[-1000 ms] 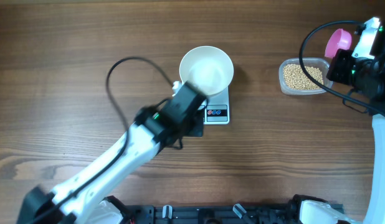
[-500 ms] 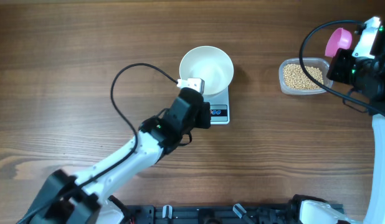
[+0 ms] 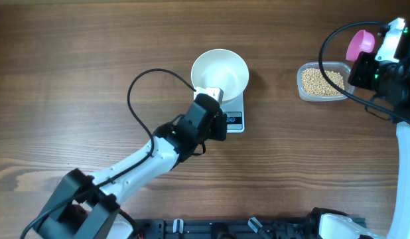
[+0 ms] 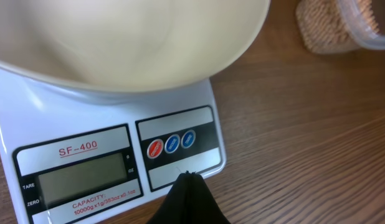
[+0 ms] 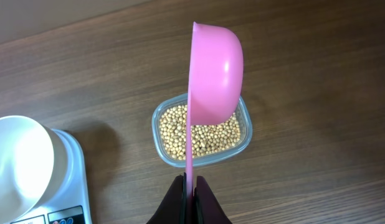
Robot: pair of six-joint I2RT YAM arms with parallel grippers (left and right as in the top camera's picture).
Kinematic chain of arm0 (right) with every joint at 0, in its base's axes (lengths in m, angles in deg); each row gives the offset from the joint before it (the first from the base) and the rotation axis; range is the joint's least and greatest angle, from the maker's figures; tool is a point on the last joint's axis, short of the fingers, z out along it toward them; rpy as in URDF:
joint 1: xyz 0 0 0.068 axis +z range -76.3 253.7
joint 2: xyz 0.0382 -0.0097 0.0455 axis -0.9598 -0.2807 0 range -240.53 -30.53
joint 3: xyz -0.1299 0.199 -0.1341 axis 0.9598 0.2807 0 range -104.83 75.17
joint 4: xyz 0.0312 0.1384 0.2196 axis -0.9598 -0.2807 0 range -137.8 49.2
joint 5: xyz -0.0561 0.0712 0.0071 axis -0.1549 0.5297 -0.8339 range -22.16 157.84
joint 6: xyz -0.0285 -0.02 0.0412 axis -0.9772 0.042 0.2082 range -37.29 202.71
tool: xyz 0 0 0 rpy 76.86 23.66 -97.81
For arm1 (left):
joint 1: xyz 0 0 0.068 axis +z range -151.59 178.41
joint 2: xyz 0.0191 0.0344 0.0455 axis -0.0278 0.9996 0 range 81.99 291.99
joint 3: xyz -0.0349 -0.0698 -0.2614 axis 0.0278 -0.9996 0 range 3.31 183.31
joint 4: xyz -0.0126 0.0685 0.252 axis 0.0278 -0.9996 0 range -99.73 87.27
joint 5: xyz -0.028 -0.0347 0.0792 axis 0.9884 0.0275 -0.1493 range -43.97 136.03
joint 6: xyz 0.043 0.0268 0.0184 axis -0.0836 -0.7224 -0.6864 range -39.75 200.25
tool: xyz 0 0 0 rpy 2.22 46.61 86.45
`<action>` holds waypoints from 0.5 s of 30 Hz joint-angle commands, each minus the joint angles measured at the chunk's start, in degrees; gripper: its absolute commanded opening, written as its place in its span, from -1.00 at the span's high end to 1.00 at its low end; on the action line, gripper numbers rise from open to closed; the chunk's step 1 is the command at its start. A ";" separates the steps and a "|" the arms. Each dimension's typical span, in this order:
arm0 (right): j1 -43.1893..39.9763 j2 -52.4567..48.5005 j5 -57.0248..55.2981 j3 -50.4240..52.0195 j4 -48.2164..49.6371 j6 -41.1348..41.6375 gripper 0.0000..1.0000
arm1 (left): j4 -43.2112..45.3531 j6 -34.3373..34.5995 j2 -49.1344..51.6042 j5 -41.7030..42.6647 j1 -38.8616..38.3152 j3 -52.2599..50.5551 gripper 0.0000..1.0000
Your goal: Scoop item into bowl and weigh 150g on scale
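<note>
Beans, small, round and tan-yellow, are in neither claw. All that are visible lie in the clear rounded-rectangular plastic tub, which stands well apart from the scale, off its button-panel end.

1. Left claw: fully closed and empty. Its tip is at the front edge of the small white flat kitchen scale, just below the dark button panel. Contact cannot be confirmed.
2. The grey display shows no readable digits.
3. The round white bowl sits on the scale, with no beans visible inside.
4. Right claw: closed on the handle of the pink plastic scoop. The scoop is held on edge above the tub, and no beans show in it.

Assessment: only the setup is complete, with the bowl placed and the scoop in hand. The left claw appears positioned for switch-on or zeroing. Scooping, transfer and weighing to the target all remain.
</note>
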 commanded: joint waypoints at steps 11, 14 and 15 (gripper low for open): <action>-0.09 -0.33 -0.94 -0.48 0.50 -0.96 0.91 | 7.10 -2.82 7.93 -1.20 -0.20 -0.37 0.92; -0.09 -0.33 -0.96 -0.48 0.52 -0.96 0.91 | 7.82 -2.80 9.25 -2.14 -0.20 -0.37 0.92; -0.09 -0.33 -0.94 -0.48 0.52 -0.96 0.91 | 8.41 -2.80 9.55 -2.14 -0.20 -0.37 0.92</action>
